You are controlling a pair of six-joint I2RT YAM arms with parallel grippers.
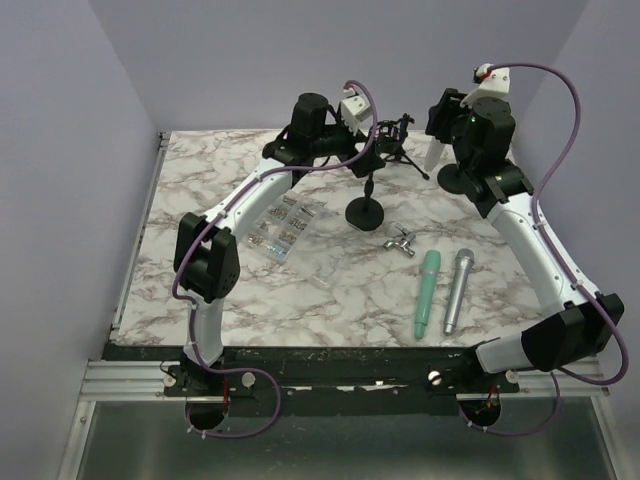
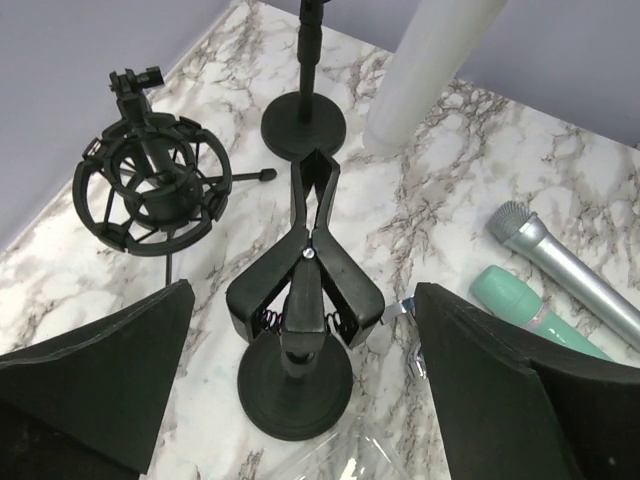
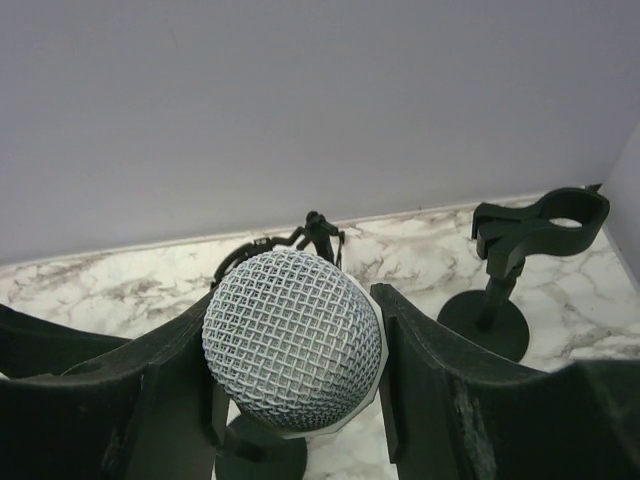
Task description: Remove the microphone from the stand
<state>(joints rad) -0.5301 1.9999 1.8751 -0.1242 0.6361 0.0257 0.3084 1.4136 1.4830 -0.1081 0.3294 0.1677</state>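
right hand [image 3: 295, 405] — clamped on microphone [image 3: 292, 335] | left hand [image 2: 300, 395] — wide apart, empty, above clip stand [image 2: 305, 285]

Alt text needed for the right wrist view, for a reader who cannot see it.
The right pincer holds a microphone, its mesh head filling the centre. Behind, on the marble table, stand a shock mount and an empty clip stand.

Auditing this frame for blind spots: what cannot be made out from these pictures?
Right wrist view: body of the white microphone, hidden behind its own mesh head.
Top view: contents of the clear bag, too small.
Left wrist view: silver microphone tail, past the frame edge; green microphone tail, behind the left gripper jaw.
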